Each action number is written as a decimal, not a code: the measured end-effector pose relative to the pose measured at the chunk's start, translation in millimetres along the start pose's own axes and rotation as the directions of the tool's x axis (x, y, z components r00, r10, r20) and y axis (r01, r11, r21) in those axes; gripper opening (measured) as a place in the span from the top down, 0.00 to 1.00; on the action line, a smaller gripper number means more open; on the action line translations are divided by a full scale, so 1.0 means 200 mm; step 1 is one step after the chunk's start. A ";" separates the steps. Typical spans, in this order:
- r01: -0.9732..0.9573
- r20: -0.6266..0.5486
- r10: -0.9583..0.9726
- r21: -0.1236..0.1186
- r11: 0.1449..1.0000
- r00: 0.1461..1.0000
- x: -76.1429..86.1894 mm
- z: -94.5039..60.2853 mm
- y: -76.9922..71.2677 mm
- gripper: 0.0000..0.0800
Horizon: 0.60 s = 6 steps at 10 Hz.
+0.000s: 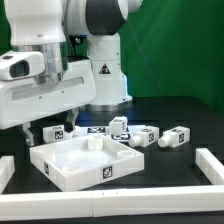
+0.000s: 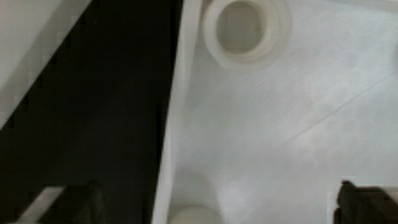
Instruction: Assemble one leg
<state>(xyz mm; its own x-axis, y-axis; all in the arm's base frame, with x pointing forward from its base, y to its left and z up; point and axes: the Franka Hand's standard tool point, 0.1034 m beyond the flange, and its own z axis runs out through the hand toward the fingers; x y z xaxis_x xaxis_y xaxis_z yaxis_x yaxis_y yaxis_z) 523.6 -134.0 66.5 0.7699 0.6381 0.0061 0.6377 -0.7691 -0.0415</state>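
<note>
The large white tray-like part (image 1: 85, 165) lies at the front middle, with a round boss (image 1: 95, 143) inside it. Several legs, short white posts with marker tags, lie behind it: one by the arm (image 1: 57, 132), one lying pointing away, and two on their sides (image 1: 146, 137) (image 1: 178, 137). My gripper (image 2: 217, 206) is open, with dark fingertips (image 2: 63, 205) far apart. It hangs over the tray's rim (image 2: 175, 120), whose inside floor and a round boss (image 2: 244, 28) fill the wrist view. It holds nothing. In the exterior view the fingers show below the white arm's hand (image 1: 40, 95).
The marker board (image 1: 98, 129) lies behind the tray. White border rails stand at the exterior view's right (image 1: 212, 165) and left (image 1: 5, 172). The robot's base (image 1: 100, 80) rises at the back.
</note>
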 end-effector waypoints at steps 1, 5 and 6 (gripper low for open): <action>0.000 0.001 0.000 0.000 1.000 1.000 0.00 0.00 0.00 0.19; -0.075 -0.003 0.075 -0.028 0.997 0.997 0.06 0.18 0.08 0.19; -0.082 0.005 0.082 -0.026 0.996 0.997 0.03 0.24 0.10 0.19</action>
<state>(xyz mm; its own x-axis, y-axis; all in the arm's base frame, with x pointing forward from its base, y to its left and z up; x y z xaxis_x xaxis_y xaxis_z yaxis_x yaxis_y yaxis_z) 539.5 -144.4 16.8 0.8198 0.5727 -0.0022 0.5726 -0.8197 -0.0154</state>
